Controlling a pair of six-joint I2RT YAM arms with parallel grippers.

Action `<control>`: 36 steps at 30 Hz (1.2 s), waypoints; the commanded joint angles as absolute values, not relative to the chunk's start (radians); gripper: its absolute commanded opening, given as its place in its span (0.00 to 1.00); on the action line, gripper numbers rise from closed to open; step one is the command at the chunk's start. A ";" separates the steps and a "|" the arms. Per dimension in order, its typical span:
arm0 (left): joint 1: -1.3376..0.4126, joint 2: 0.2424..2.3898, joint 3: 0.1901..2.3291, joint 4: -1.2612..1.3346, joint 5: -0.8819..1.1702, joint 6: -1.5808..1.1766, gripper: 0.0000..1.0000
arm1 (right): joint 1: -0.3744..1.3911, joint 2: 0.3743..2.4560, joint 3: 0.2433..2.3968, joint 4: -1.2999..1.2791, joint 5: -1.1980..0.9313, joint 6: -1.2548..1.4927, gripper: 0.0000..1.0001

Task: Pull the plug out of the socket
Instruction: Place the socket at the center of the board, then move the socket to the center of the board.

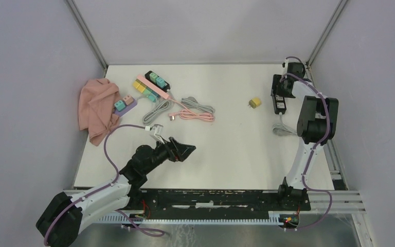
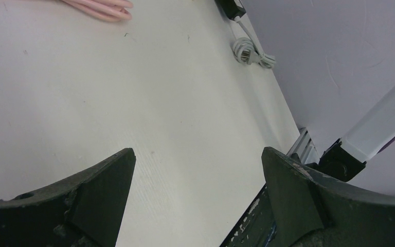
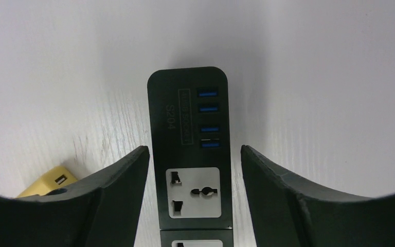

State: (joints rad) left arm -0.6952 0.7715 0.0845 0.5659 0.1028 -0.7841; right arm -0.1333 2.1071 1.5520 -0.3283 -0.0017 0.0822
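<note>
One yellow plug near one black strip, four blue ports

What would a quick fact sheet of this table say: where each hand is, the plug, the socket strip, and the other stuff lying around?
Right hand: open, fingers on either side of the black power strip
Socket under that hand: nothing plugged in
Yellow plug: lying loose on the table, left of the strip
Left hand: open, holding nothing, over a bare part of the table
Far left corner: pink cloth, coloured power strips, coiled cables
</note>
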 commanded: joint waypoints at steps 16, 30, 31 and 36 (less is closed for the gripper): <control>-0.690 0.815 0.374 0.181 -0.064 -0.513 1.00 | -0.156 1.539 1.378 -0.523 -0.755 -0.031 1.00; -0.631 1.047 0.557 0.299 0.035 -0.545 1.00 | -0.186 1.200 0.968 -0.144 -1.062 0.230 0.99; -0.619 1.064 0.561 0.307 0.044 -0.552 1.00 | -0.186 1.203 0.973 -0.161 -1.062 0.221 0.98; -0.524 1.141 0.572 0.363 0.140 -0.598 0.99 | -0.186 1.216 0.975 -0.170 -1.090 0.236 0.98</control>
State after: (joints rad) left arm -0.5892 1.1011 0.5220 0.2474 0.0433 -0.5373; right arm -0.1818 1.2171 0.9527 -0.2245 -1.0115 0.2169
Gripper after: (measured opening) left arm 0.997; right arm 0.984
